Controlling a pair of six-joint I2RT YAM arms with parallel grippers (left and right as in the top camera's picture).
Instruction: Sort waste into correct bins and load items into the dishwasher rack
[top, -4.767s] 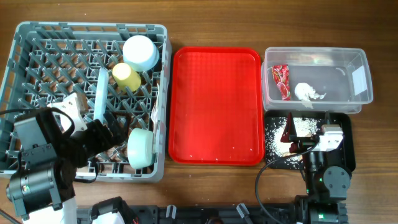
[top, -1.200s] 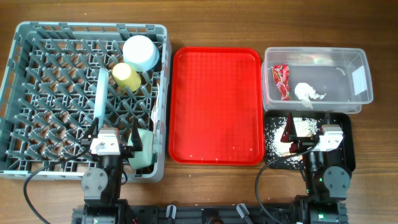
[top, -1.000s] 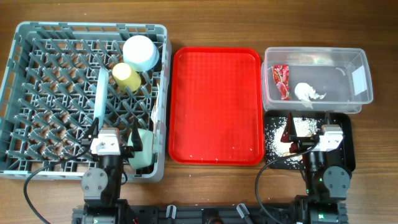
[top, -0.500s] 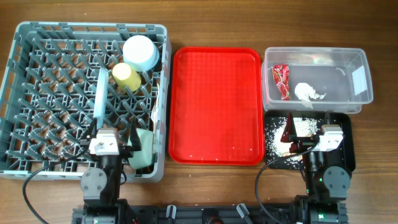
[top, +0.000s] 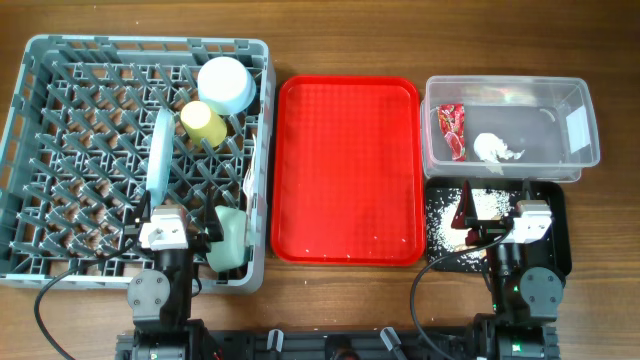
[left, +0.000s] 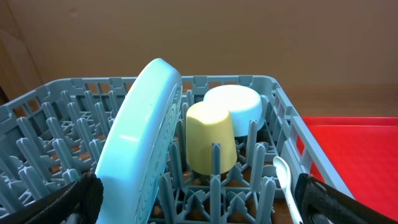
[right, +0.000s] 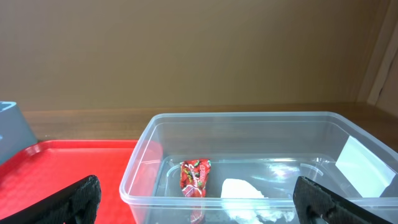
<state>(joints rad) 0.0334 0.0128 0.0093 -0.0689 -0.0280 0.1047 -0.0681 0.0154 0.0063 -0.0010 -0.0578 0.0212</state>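
Observation:
The grey dishwasher rack (top: 40, 150) holds a pale blue plate (top: 158, 150) on edge, a yellow cup (top: 203, 122), a pale blue small bowl (top: 225, 85), a mint green bowl (top: 228, 238) and a white spoon (top: 250, 185). The left wrist view shows the plate (left: 143, 143), cup (left: 210, 134), bowl (left: 239, 106) and spoon (left: 283, 180). The clear tub (top: 510, 100) holds the red wrapper (top: 452, 130) and the white tissue (top: 495, 148). Rice scraps (top: 485, 205) lie in the black tray (top: 555, 200). My left gripper (top: 172, 215) (left: 199, 199) is open and empty over the rack's front. My right gripper (top: 492, 215) (right: 199, 199) is open and empty over the black tray.
A red serving tray (top: 345, 170) lies between the rack and the bins, with a few crumbs at its front edge. The right wrist view shows the tub (right: 249, 121) with wrapper (right: 194, 177) and tissue (right: 242, 190).
The left arm has pulled back from the rack's front left corner to the front edge beside the mint green bowl, then shifted slightly left. The right arm has not moved.

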